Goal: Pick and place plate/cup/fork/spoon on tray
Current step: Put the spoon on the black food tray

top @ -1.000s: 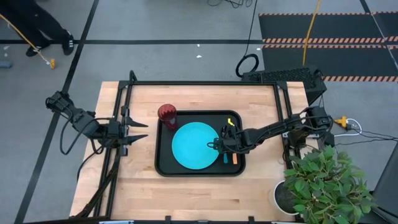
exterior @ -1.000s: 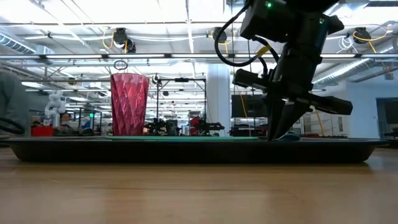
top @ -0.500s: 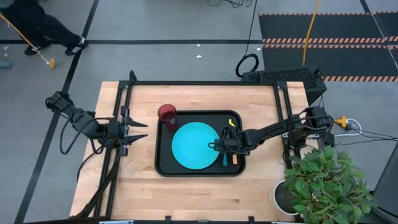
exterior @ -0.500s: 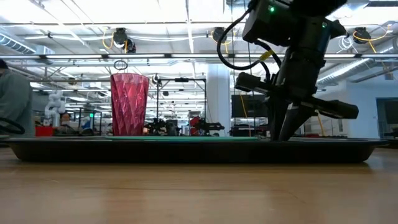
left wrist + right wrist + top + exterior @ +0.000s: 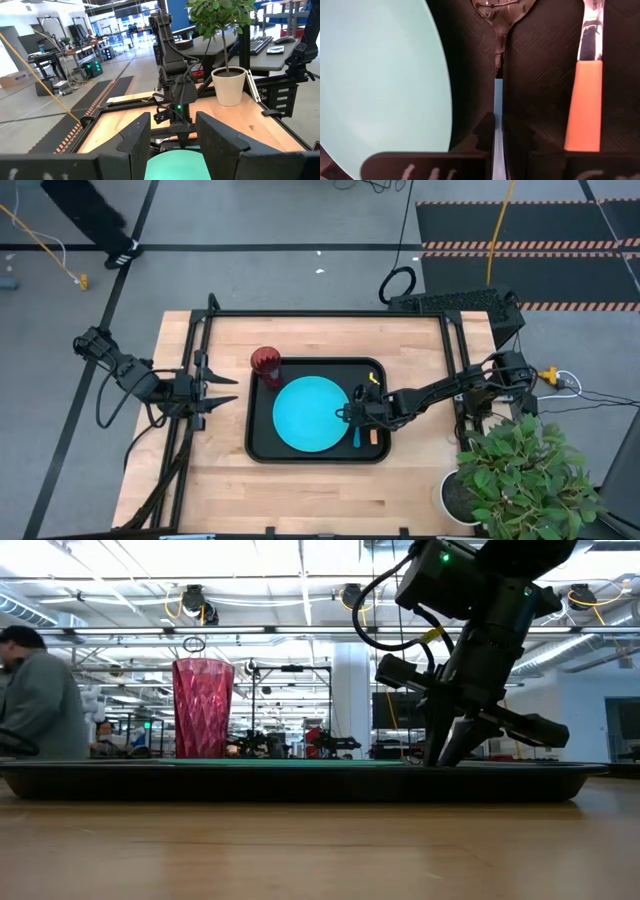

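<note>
The black tray (image 5: 262,452) lies mid-table. On it are the cyan plate (image 5: 308,415), the red cup (image 5: 265,360) upright at its far left corner, the orange-handled fork (image 5: 371,436) and the blue-handled spoon (image 5: 356,439), both flat to the right of the plate. My right gripper (image 5: 352,418) is low on the tray beside the plate's right edge, shut on the spoon; it also shows in the low view (image 5: 443,754). My left gripper (image 5: 228,390) is open and empty at the table's left side. My right gripper pinches the spoon's light blue handle (image 5: 498,97) between its two fingers, one on each long side, just behind the metal neck. The fingers slant down from the table's right. The spoon lies flat on the tray floor, its bowl (image 5: 503,10) ahead of the fingertips.
The fork's orange handle (image 5: 585,105) lies close beside the spoon, parallel to it. The plate's rim (image 5: 445,100) is close on the spoon's other side. A potted plant (image 5: 520,470) stands at the table's near right corner. A person (image 5: 40,690) shows beyond the table.
The tray, with the cup, plate, fork and spoon on it, has slid a little toward the table's left edge. My right gripper has stayed low on the tray, almost where it was.
</note>
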